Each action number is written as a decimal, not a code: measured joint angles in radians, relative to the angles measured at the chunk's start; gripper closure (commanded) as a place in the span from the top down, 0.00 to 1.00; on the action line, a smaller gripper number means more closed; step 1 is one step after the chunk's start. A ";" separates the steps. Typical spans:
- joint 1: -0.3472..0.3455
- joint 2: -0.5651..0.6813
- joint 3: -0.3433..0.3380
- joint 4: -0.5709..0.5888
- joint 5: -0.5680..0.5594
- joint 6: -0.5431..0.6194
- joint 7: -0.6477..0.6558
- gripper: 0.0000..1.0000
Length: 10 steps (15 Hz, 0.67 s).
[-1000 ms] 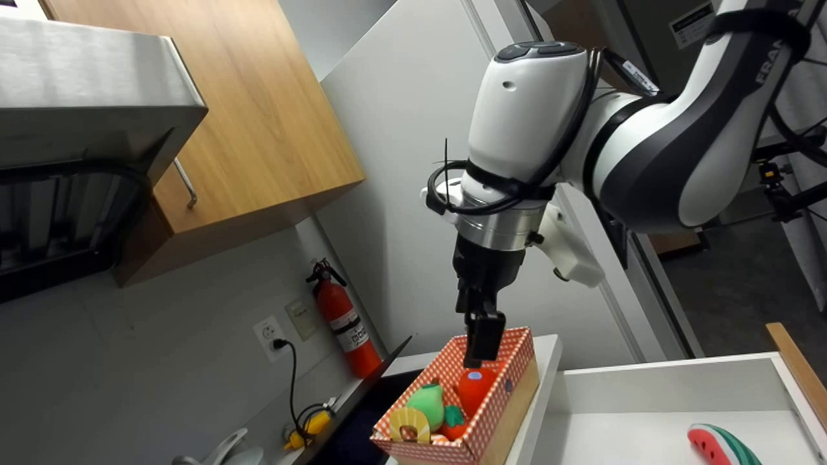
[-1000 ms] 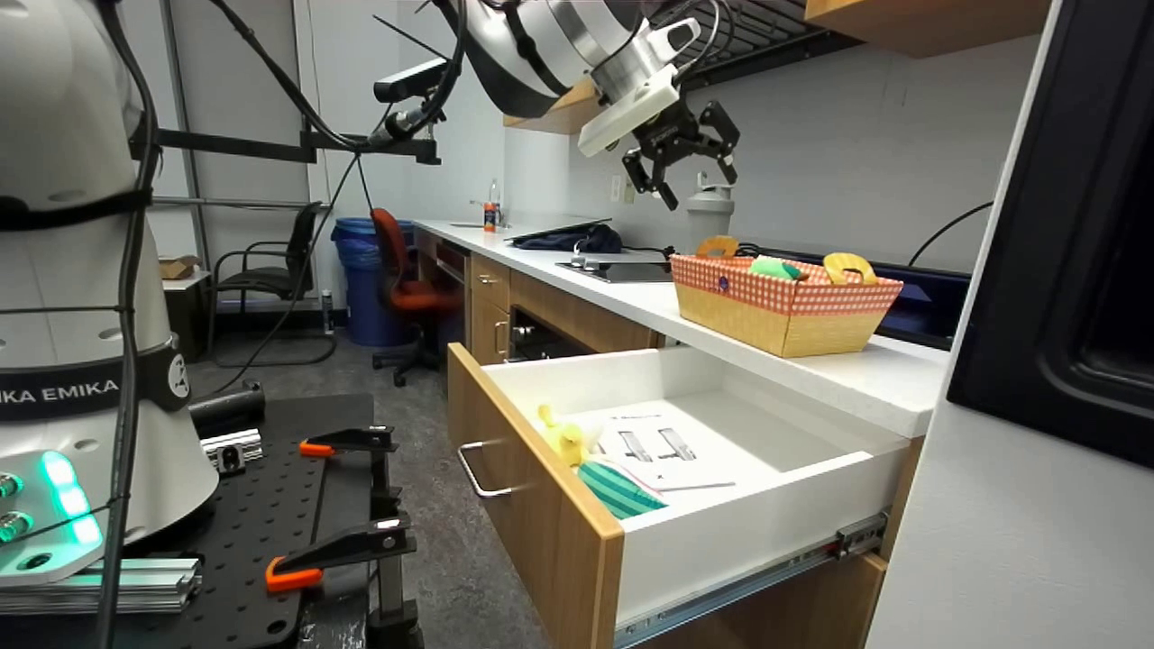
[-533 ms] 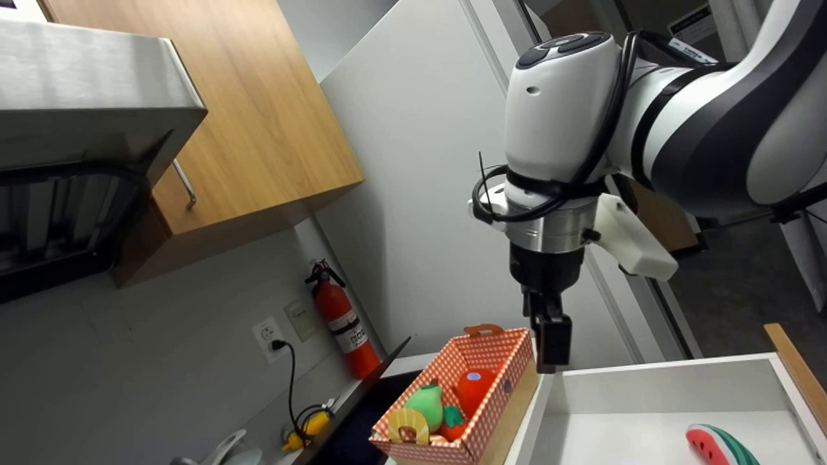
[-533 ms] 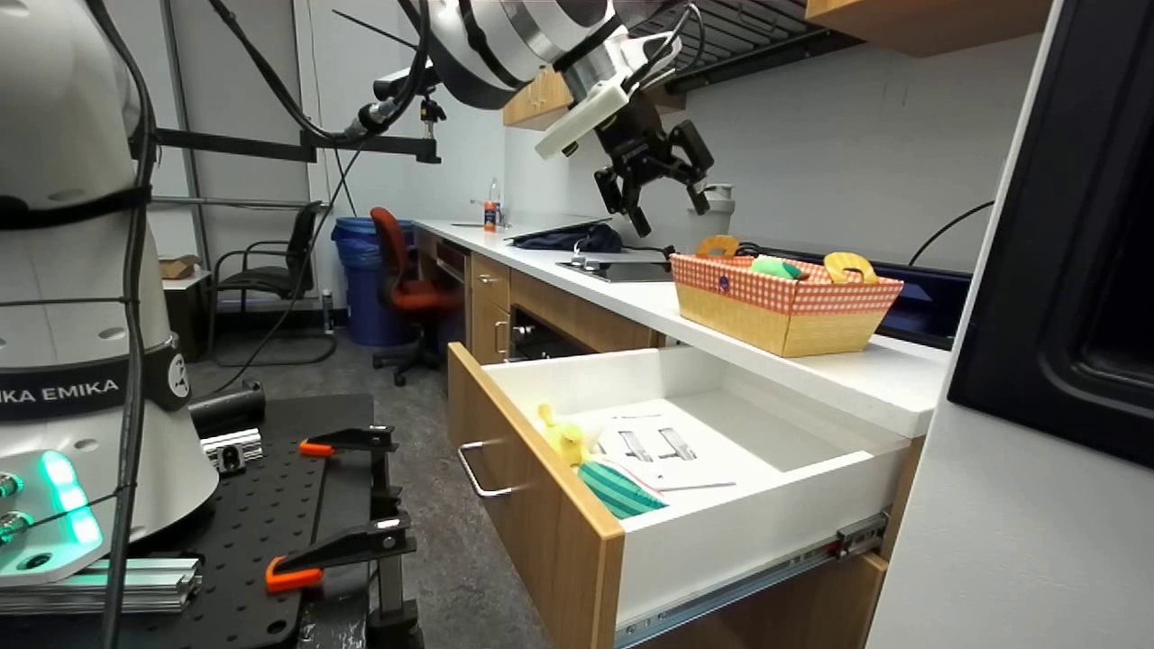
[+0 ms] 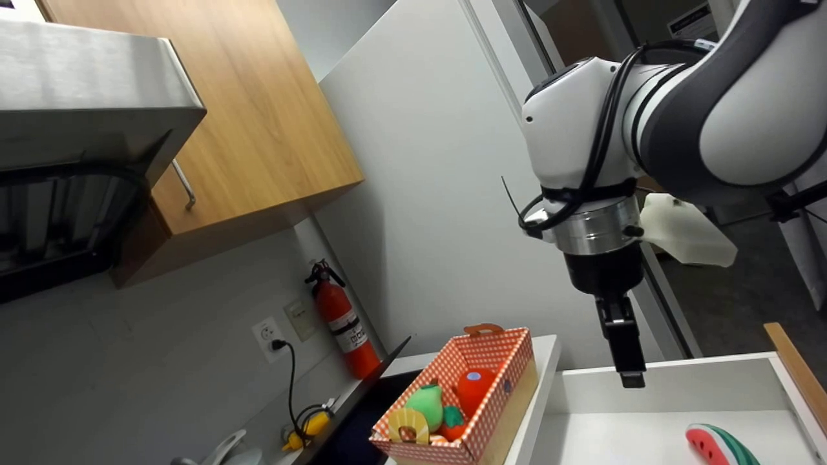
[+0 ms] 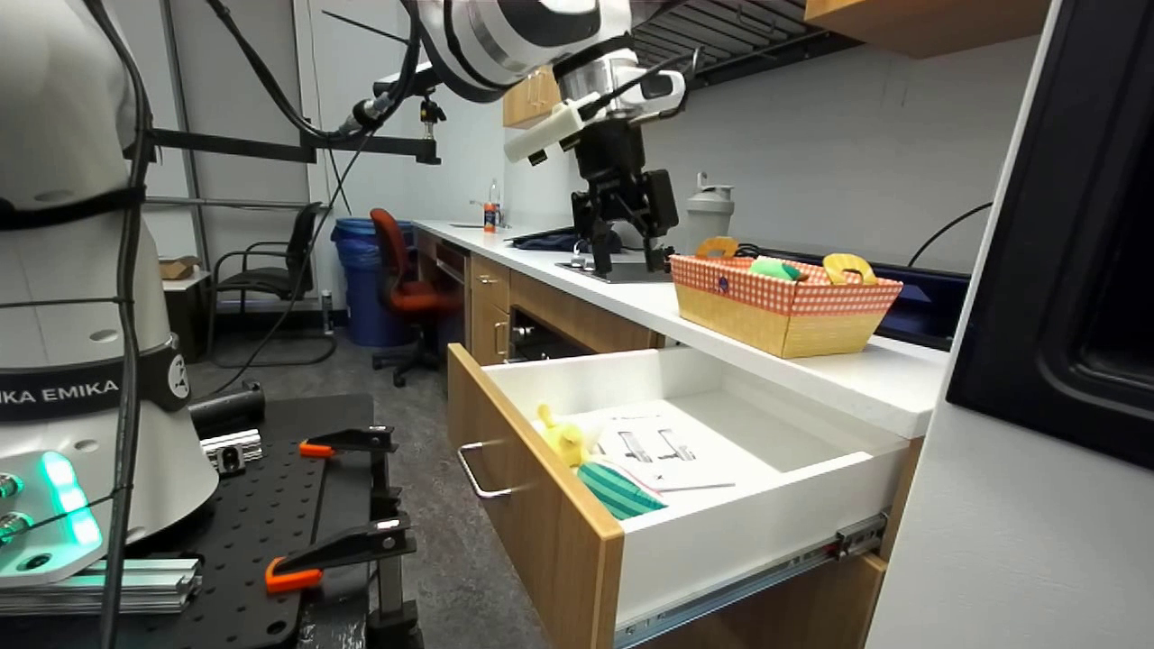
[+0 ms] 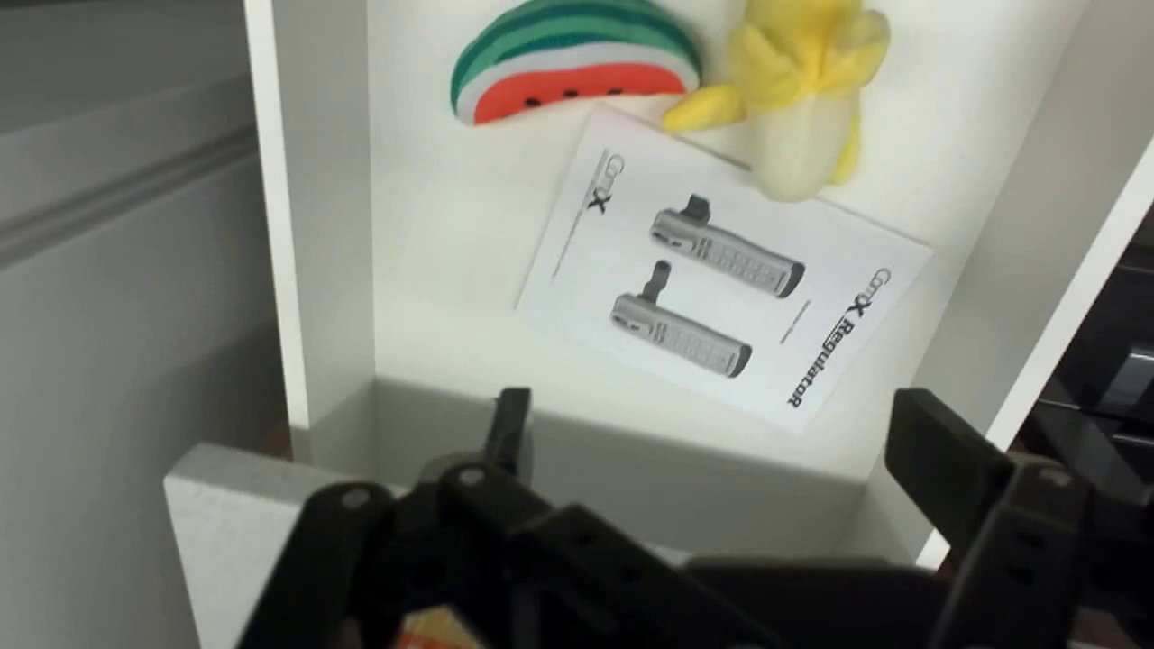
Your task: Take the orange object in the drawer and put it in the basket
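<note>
The orange object [image 5: 475, 389], rounded and red-orange with a bluish spot, lies inside the basket [image 5: 515, 402] in an exterior view. The basket also shows in an exterior view [image 6: 735, 311], on the counter beside the drawer; its contents are mostly hidden there. A corner of it peeks into the wrist view [image 7: 437, 631]. The white drawer [image 6: 766, 518] is pulled open; it fills much of the wrist view [image 7: 433, 243]. My gripper [image 7: 721, 433] is open and empty, pointing down above the drawer's far part. It shows in both exterior views [image 5: 632, 380] [image 6: 628, 252], apart from the basket.
The drawer holds a watermelon slice toy [image 7: 577, 68], a banana toy [image 7: 798, 99] and a printed sheet [image 7: 712, 279]. The basket also holds a green pear toy [image 5: 426, 405] and a red item with green leaves [image 5: 453, 423]. The counter edge [image 7: 234, 500] borders the drawer.
My gripper has moved away from above the basket, over towards the drawer, and has come lower. It has turned to point more straight down. The objects have not moved.
</note>
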 measured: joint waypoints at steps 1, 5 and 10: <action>-0.005 0.000 0.000 0.000 0.051 -0.028 -0.021 1.00; -0.042 0.000 -0.001 0.003 0.147 -0.094 -0.046 1.00; -0.088 0.002 -0.002 0.004 0.160 -0.108 -0.051 1.00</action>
